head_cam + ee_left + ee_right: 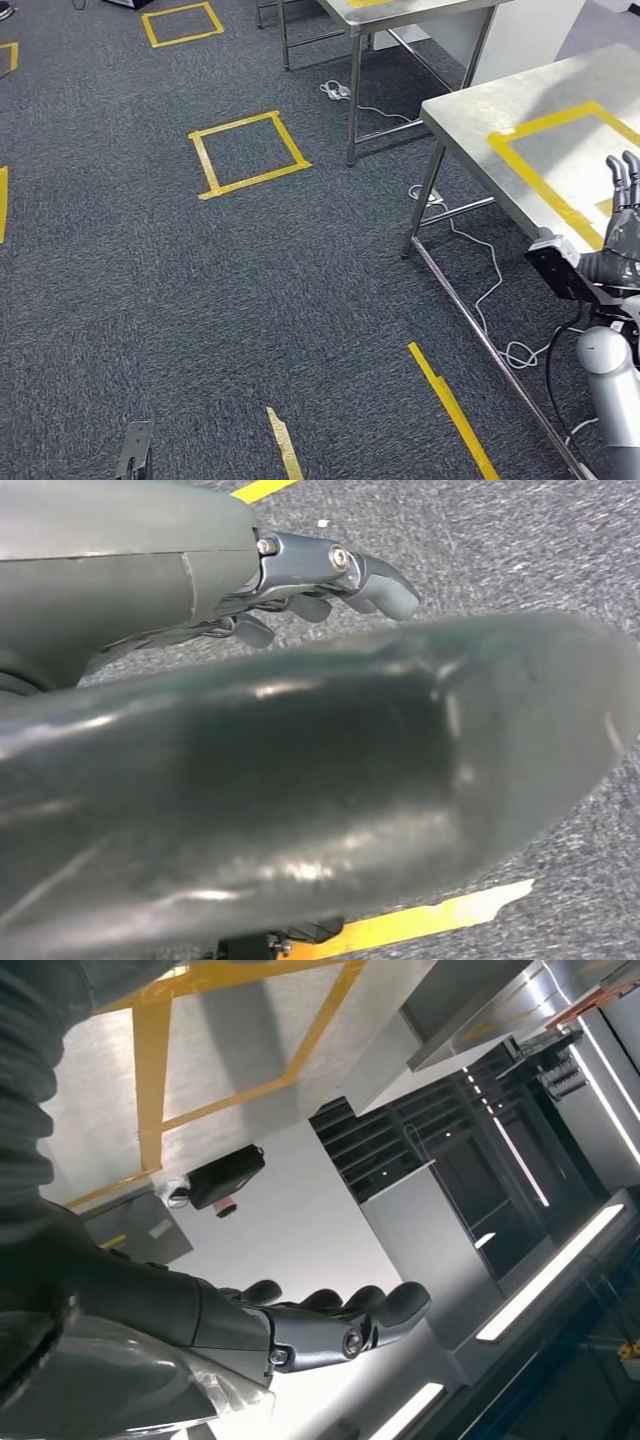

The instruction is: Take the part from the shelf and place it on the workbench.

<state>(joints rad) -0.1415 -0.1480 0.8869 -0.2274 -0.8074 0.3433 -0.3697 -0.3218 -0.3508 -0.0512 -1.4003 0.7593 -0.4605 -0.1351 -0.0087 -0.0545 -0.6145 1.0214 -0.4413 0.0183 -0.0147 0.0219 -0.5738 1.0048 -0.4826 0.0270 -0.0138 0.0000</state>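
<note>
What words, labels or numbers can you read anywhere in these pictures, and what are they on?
None can be read.
The yellow tape squares on the carpet and on the steel workbench are plain outlines with no writing.
A pale sticker on a grey surface in the right wrist view is too small and blurred to read.
The right robot hand carries no visible marking.

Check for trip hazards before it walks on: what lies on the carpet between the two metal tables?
In the head view, a white cable with a plug block trails across the carpet there.
</note>
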